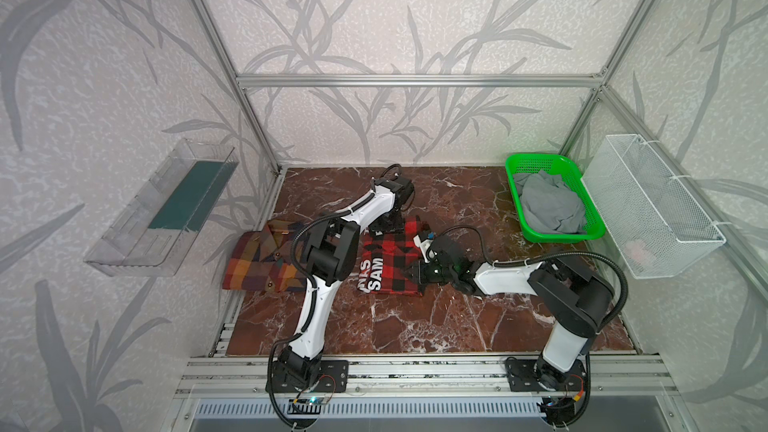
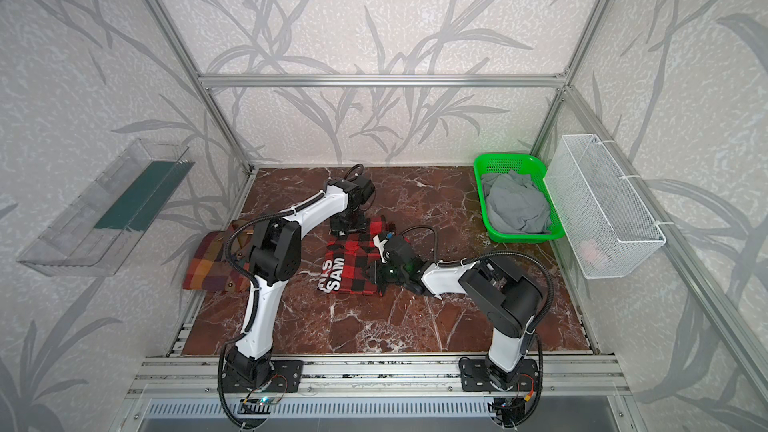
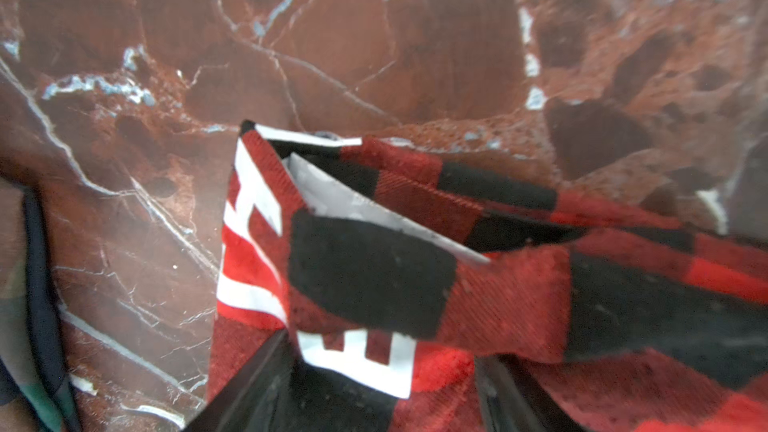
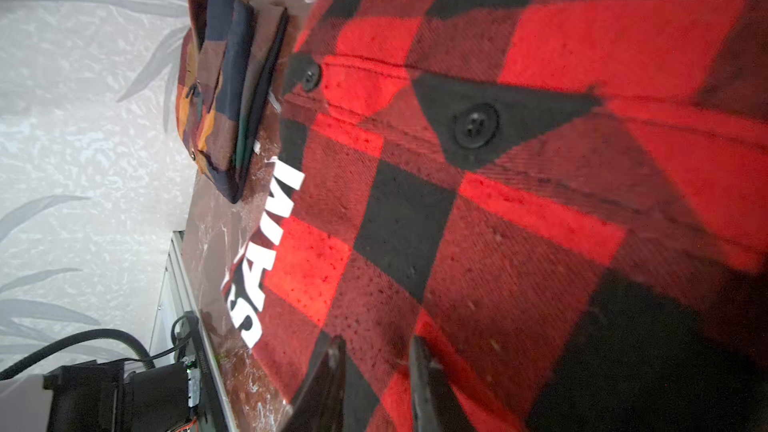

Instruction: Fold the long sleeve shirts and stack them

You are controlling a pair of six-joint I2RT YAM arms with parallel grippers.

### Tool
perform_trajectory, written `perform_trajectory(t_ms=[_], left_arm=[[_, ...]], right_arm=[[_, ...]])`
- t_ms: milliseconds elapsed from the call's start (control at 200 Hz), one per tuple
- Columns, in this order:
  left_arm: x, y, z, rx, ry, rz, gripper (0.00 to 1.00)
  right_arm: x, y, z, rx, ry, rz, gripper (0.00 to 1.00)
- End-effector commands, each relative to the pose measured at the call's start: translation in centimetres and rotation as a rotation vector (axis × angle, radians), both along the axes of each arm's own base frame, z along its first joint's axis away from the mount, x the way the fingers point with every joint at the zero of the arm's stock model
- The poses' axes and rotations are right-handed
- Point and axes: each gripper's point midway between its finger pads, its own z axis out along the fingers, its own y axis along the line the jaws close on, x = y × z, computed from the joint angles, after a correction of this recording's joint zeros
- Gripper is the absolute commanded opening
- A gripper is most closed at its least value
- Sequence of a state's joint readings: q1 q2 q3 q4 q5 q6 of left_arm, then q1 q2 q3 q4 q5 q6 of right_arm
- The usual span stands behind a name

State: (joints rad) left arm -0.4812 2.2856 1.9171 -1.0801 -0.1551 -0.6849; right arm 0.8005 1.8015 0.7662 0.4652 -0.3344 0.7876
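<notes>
The red-and-black check shirt (image 1: pixel 390 268) (image 2: pixel 353 276) lies folded mid-table, white lettering showing. Beside it on the left lies the folded brown plaid shirt (image 1: pixel 257 261) (image 2: pixel 208 268) (image 4: pixel 216 76), the two apart. My left gripper (image 1: pixel 386 226) (image 2: pixel 349 224) (image 3: pixel 382 351) points down on the red shirt's far edge, fingers wide apart over a raised fold (image 3: pixel 374 268). My right gripper (image 1: pixel 409 274) (image 2: pixel 371 273) (image 4: pixel 377 342) lies low at the shirt's right edge. Its fingers (image 4: pixel 328 371) stand narrowly apart with check cloth in the gap; whether they pinch it does not show.
A green basket (image 1: pixel 536 238) holding grey cloth (image 1: pixel 548 205) stands at the back right of the marble table (image 1: pixel 415 326). A white wire basket (image 1: pixel 656 209) hangs on the right wall, a clear bin (image 1: pixel 158 209) on the left wall.
</notes>
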Motion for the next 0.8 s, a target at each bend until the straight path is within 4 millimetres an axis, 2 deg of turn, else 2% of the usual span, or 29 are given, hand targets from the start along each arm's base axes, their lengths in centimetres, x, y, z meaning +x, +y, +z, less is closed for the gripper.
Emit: perform_trajectory(t_ms=[0, 65, 135, 225, 235, 295, 330, 365, 390, 440, 535, 625, 725, 795], left_arm=[[-0.9, 0.0, -1.6, 0.016, 0.066, 0.018, 0.7], [-0.8, -0.1, -1.4, 0.026, 0.058, 0.015, 0.7], [-0.8, -0.1, -0.7, 0.029, 0.057, 0.02, 0.7], [-0.9, 0.0, 1.3, 0.022, 0.039, 0.022, 0.71], [-1.0, 0.0, 1.6, 0.02, 0.036, 0.024, 0.71], [-1.4, 0.1, 3.6, 0.016, 0.0, 0.024, 0.71], [-1.6, 0.2, 4.7, 0.004, -0.024, 0.022, 0.71], [-2.0, 0.0, 5.3, -0.018, -0.038, 0.017, 0.71], [-2.4, -0.2, 5.6, -0.04, -0.04, 0.014, 0.71], [-3.2, -0.8, 5.9, -0.063, -0.042, 0.001, 0.71], [-4.9, -1.8, 5.8, -0.066, -0.03, -0.042, 0.71], [-6.7, -3.2, 5.4, -0.045, -0.017, -0.1, 0.71], [-8.8, -4.9, 4.4, -0.031, 0.008, -0.161, 0.71], [-9.9, -5.6, 3.4, -0.022, 0.024, -0.194, 0.71]], right_arm=[[0.8, -1.3, -1.1, -0.024, -0.024, -0.079, 0.28], [1.0, -2.3, -1.6, -0.056, -0.032, -0.112, 0.28], [1.0, -2.4, -1.4, -0.075, -0.039, -0.103, 0.28], [1.1, -2.5, 0.9, -0.056, -0.052, -0.085, 0.33], [1.2, -2.6, 1.8, -0.047, -0.07, -0.087, 0.34], [1.4, -3.5, 4.8, -0.075, -0.141, -0.083, 0.44], [1.7, -4.4, 6.4, -0.11, -0.185, -0.097, 0.56], [1.8, -5.6, 7.1, -0.162, -0.208, -0.118, 0.66], [2.1, -6.3, 8.0, -0.182, -0.238, -0.124, 0.71], [2.5, -8.2, 8.5, -0.224, -0.237, -0.145, 0.77], [3.4, -11.4, 8.1, -0.281, -0.198, -0.178, 0.88], [3.7, -13.5, 6.9, -0.304, -0.113, -0.177, 0.9], [3.7, -15.2, 5.6, -0.31, -0.038, -0.181, 0.92], [3.7, -15.7, 4.9, -0.278, -0.007, -0.183, 0.92]])
